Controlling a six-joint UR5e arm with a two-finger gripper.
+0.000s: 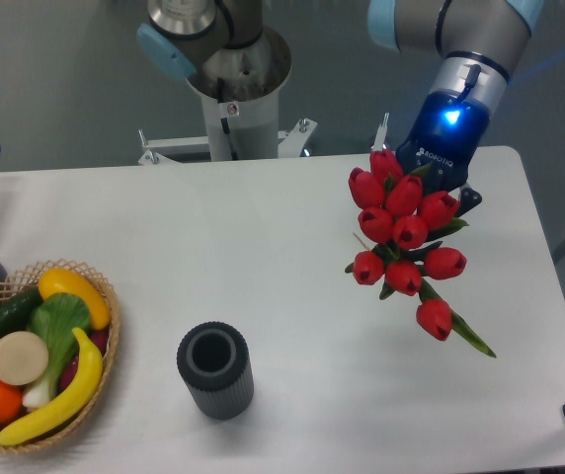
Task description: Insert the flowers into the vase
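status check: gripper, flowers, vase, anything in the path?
Gripper shut on flowers, held above table right side. Vase upright, empty, front centre, well left of the bunch. Fruit basket far left, off the path.

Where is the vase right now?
The vase stands upright near the table's front edge, left of centre in the camera view, between the fruit basket and the flowers.

Flowers (405, 237) right, vase (214, 369) front centre, basket (100, 395) far left.
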